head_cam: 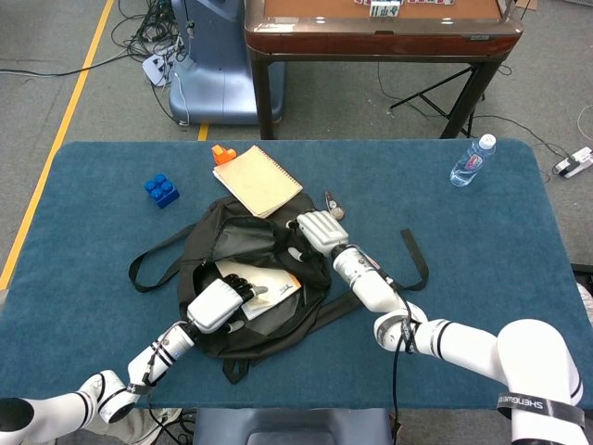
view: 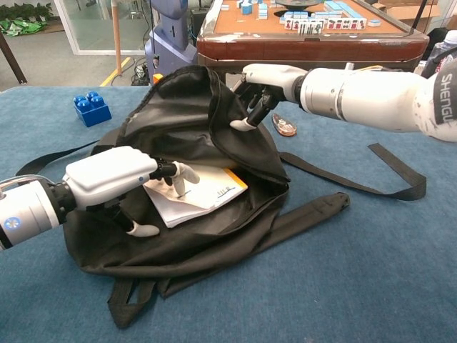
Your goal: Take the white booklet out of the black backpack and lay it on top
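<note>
Right hand point(view: 258, 91) gripped black backpack point(view: 214, 243) flap, lifted mouth wide. White booklet point(view: 196, 191) lay inside opening, near table's middle. Left hand point(view: 118, 179) rested on booklet, fingers spread, no grasp. Best: pinch near edge, slide out low.

Booklet point(view: 194, 191) inside backpack point(view: 214, 236), notebook point(head_cam: 258, 180) just behind, bottle point(head_cam: 473, 160) far right.

Both arms are glossy white with grey metal wrist sections and black bands. The left hand point(view: 118, 175) and right hand point(view: 264, 78) have white shells, black finger segments and pale fingertips. "SHENGU" lettering marks the right arm's black band.
</note>
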Tool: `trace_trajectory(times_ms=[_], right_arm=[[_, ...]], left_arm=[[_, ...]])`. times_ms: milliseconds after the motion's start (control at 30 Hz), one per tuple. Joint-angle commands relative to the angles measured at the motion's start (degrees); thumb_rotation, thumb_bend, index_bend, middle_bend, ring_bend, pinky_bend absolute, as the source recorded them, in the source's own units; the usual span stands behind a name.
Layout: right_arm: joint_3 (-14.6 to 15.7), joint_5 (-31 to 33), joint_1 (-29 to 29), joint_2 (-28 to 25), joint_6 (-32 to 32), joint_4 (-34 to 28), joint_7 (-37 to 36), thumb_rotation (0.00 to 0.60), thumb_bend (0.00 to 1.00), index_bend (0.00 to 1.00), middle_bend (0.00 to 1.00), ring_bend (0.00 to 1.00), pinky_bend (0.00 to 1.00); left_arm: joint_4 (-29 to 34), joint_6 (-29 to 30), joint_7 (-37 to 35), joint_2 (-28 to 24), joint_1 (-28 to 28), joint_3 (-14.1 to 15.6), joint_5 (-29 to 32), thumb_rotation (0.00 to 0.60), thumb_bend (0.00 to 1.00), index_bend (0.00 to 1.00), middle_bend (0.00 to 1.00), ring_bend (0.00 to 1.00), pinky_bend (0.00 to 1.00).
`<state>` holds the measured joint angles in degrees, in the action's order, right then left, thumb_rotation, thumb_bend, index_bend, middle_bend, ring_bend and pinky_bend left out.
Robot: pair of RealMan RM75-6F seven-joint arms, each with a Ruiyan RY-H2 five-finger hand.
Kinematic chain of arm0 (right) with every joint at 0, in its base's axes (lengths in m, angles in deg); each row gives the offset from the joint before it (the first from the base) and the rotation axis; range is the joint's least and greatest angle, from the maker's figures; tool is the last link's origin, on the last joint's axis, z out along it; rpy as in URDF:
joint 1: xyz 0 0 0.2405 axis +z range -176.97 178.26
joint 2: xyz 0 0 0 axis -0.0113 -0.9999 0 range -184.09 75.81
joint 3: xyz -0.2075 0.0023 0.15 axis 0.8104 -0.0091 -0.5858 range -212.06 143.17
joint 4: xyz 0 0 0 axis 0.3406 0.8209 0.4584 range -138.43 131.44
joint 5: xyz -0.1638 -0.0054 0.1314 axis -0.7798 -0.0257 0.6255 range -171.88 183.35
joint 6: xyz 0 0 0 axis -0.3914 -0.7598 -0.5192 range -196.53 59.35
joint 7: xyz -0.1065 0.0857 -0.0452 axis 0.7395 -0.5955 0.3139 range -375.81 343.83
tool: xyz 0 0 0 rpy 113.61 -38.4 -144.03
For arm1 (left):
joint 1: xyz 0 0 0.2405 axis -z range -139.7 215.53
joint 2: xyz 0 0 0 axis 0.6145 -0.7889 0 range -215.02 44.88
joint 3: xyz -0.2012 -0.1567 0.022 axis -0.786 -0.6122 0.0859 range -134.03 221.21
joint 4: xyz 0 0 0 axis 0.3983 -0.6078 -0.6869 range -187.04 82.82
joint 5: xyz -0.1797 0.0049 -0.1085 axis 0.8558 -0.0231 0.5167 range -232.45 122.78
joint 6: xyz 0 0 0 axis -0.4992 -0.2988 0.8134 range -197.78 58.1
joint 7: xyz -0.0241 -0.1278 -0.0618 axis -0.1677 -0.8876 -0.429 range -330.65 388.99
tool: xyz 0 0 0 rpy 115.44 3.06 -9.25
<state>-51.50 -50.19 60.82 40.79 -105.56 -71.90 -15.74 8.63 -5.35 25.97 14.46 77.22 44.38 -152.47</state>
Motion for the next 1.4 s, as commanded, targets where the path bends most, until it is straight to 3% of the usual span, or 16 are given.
trace_trajectory(times_ms=[33,433,800,1033,1233,1400], right_arm=[[0.1,0.1,-0.1,-0.2,-0.1,-0.3,0.2,0.600,0.44,0.67,0.46,0.28,0.18],[0.2,0.5,-0.6,-0.7,-0.4,-1.0,0.7,0.600,0.44,0.67,0.46,0.28,0.18],[0.2,0.3,-0.6,-0.5,-0.2,-0.7,0.3,0.600,0.44,0.67,0.46,0.28,0.18],[0.0,0.3,-0.6,-0.6,-0.1,-0.3,-0.1,0.600,0.44,0.67,0.46,0.28,0.18],[-0.4,0.7,-0.6,-0.6,0.2,0.5,-0.5,0.600,0.44,0.67,0.46,0.28,0.18],[-1.0,0.9,-0.4,-0.7,0.5,1.1,-1.2,0.600,0.44,0.67,0.46,0.28,0.18]], left_arm=[[-1.1,0.3,0.0,1.0,0.1,0.0,0.2,0.600,0.22,0.23,0.33,0.30,0.28],[-4.3,0.5,1.5,4.5,0.2,-1.4,2.8,0.600,0.22,0.24,0.33,0.30,0.27],[-6.5,2.3,-0.7,7.2,-0.4,-3.7,5.7,0.600,0.22,0.36,0.34,0.33,0.27],[-8.9,3.7,-3.6,9.0,-0.4,-4.4,6.2,0.600,0.33,0.44,0.40,0.38,0.27],[-12.6,7.6,-7.2,11.0,-0.7,-4.5,5.1,0.600,0.44,0.57,0.48,0.46,0.30],[-15.6,9.8,-8.9,12.5,-0.6,-4.3,4.3,0.600,0.47,0.64,0.53,0.49,0.32]])
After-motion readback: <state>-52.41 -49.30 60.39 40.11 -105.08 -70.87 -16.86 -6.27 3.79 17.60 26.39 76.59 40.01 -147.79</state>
